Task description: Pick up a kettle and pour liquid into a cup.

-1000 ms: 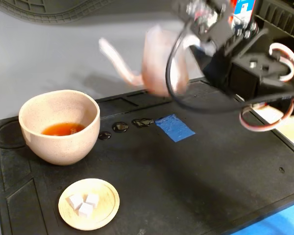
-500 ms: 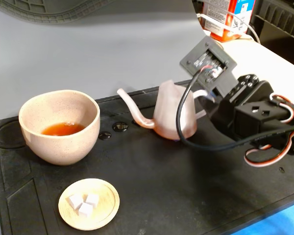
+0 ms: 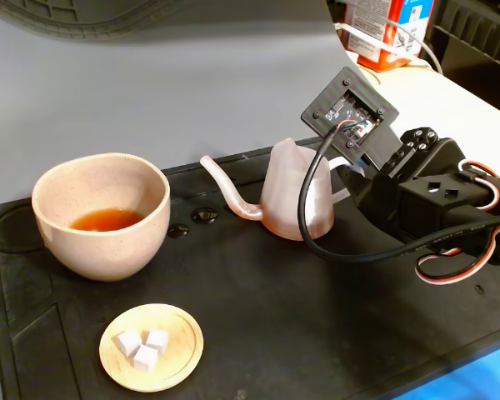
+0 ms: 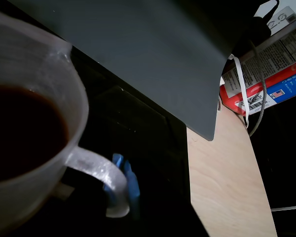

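Tabletop (image 3: 258, 333): covered by a black rubbery mat with moulded recesses; pale wood shows at the right in the wrist view, beyond a grey sheet.
Arm (image 3: 433, 200): black plastic housings with red, white and black wires and a thick black cable looping in front of the kettle; a small bare circuit board sits on top.
Cup (image 3: 100, 218): large rounded handleless ceramic bowl shape, beige-pink with fine speckles, matte; well apart from the claw, on the far side of the kettle from it in the fixed view.
Cup contents: a shallow pool of thin reddish-brown liquid (image 3: 107, 220) at the bottom.
Kettle (image 3: 296, 200): translucent pinkish-white plastic, cone-shaped body, long thin curved gooseneck spout pointing toward the cup, white loop handle; upright on the mat, directly at the claw, handle side toward it.
Kettle contents: dark liquid fills much of the body in the wrist view.
Claw (image 4: 124, 183): a blue fingertip lies just beside or against the kettle's loop handle; the view is too dark to tell whether it is clamped on the handle or apart.
Wooden dish (image 3: 152, 347): small flat round light wood, smooth; well apart from the claw, nearer the cup.
Dish contents: three small white cubes (image 3: 144, 347) clustered together.
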`<state>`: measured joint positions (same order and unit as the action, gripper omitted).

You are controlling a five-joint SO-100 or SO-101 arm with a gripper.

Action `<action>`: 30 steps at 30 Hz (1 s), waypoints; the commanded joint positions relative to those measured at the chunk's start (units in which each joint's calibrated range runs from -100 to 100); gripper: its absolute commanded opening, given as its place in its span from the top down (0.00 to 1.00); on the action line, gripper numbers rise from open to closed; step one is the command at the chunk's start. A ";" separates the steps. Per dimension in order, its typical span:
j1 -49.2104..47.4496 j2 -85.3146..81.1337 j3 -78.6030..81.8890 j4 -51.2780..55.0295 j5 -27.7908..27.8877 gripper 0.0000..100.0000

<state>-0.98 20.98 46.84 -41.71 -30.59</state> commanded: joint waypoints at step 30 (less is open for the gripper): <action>0.49 -28.66 24.94 -4.68 -0.34 0.92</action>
<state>-0.53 4.37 66.99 -45.56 -30.80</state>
